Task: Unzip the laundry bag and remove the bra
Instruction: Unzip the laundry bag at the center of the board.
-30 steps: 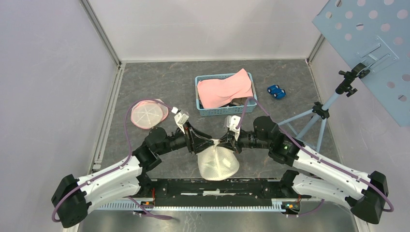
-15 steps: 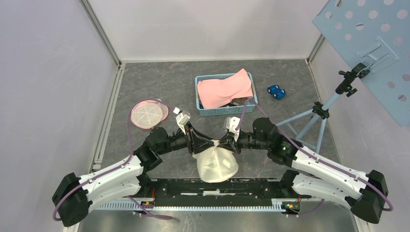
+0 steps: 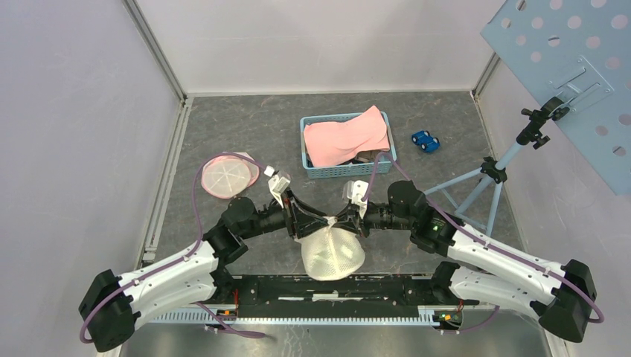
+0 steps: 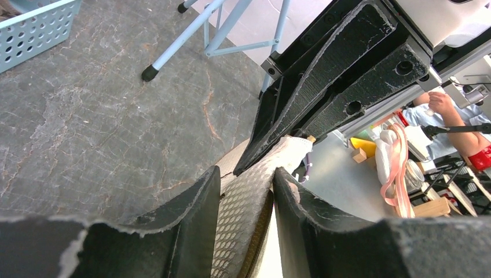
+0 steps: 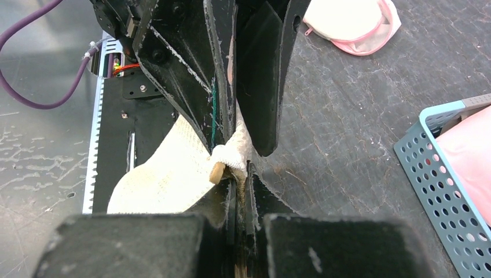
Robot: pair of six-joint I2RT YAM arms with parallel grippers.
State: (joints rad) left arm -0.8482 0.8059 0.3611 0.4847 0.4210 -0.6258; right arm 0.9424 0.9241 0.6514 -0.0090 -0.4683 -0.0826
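The laundry bag (image 3: 332, 253) sat at the near middle of the table, its top bunched between both grippers. The right gripper (image 3: 339, 221) was pinched fully closed on a fold beside a small tan nub, and the left gripper (image 3: 318, 221) was closed partway on the mesh; no bra showed. Recommended: confirm the nub is the zip pull, keep the mesh taut, and draw along the zip line.

Your top camera looks steeply down from high over the near edge, taking in the whole counter (image 3: 245, 126). Each wrist camera sits very close, sighting along its own jaws at the other arm's. The left one faces right, toward the tripod (image 4: 191, 35), and the right one faces left. All three share the laundry bag (image 3: 332, 253) and blue basket (image 3: 350, 172).
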